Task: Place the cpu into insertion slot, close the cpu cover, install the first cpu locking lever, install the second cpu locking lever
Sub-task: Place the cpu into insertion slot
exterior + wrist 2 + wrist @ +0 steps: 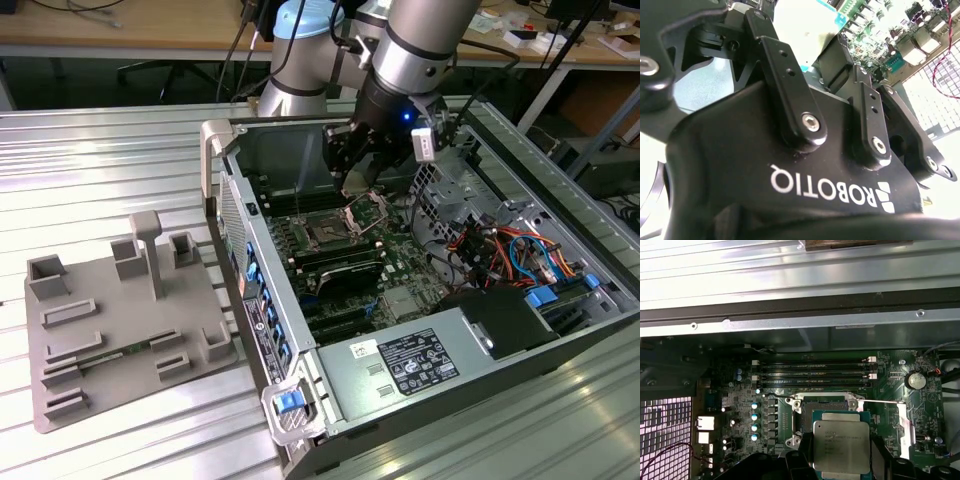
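The cpu (841, 446), a light, stiff chip I judge slippery on top and fragile underneath, is clamped by its opposite edges in my tool (355, 180), hanging just above the open socket (827, 404).

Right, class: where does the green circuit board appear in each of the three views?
Exterior view: circuit board inside the open computer case, under the gripper.
First wrist view: circuit board behind the chip held in the gripper.
Second wrist view: circuit board beyond the gripper's black body.
Shared landmark: the gripper.
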You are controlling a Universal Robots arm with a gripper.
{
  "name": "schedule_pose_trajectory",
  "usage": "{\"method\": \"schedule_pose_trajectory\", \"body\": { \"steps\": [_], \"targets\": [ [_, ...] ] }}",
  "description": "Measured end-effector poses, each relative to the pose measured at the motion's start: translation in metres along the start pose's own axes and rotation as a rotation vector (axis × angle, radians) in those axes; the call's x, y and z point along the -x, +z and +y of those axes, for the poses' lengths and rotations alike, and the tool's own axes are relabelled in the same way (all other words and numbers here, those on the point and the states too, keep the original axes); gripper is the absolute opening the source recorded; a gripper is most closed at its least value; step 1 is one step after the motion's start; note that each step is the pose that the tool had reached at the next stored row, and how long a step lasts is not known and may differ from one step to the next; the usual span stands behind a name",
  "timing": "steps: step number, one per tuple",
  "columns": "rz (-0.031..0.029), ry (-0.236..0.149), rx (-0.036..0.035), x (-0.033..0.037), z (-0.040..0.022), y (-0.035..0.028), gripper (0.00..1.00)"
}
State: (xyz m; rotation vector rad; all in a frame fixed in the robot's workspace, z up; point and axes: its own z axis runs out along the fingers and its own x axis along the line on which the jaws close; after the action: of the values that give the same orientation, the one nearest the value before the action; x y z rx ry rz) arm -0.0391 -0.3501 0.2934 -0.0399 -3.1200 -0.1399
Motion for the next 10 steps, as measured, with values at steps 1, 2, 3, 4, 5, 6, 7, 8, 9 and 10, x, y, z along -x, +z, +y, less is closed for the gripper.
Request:
{"method": "schedule_pose_trajectory", "body": {
  "steps": [1, 2, 3, 4, 5, 6, 7, 8, 9, 10],
  "targets": [
    [0.0001, 0.000, 0.0000, 0.0000, 0.0000, 0.0001, 0.55],
    [0.0001, 0.000, 0.0000, 0.0000, 0.0000, 0.0003, 0.55],
    [0.0000, 0.000, 0.0001, 0.0000, 0.0000, 0.0005, 0.55],
    [0.0000, 0.000, 0.0000, 0.0000, 0.0000, 0.0006, 0.55],
    [0.0000, 0.000, 0.0000, 0.0000, -0.0001, 0.0008, 0.55],
    [0.0000, 0.000, 0.0001, 0.0000, -0.0001, 0.0010, 0.55],
    [0.0000, 0.000, 0.0001, 0.0000, -0.0001, 0.0012, 0.55],
    [0.0000, 0.000, 0.0001, 0.0000, -0.0001, 0.0014, 0.55],
    [0.0000, 0.000, 0.0000, 0.0000, -0.0001, 0.0017, 0.55],
    [0.0000, 0.000, 0.0001, 0.0000, -0.0002, 0.0019, 0.55]
  ]
}}
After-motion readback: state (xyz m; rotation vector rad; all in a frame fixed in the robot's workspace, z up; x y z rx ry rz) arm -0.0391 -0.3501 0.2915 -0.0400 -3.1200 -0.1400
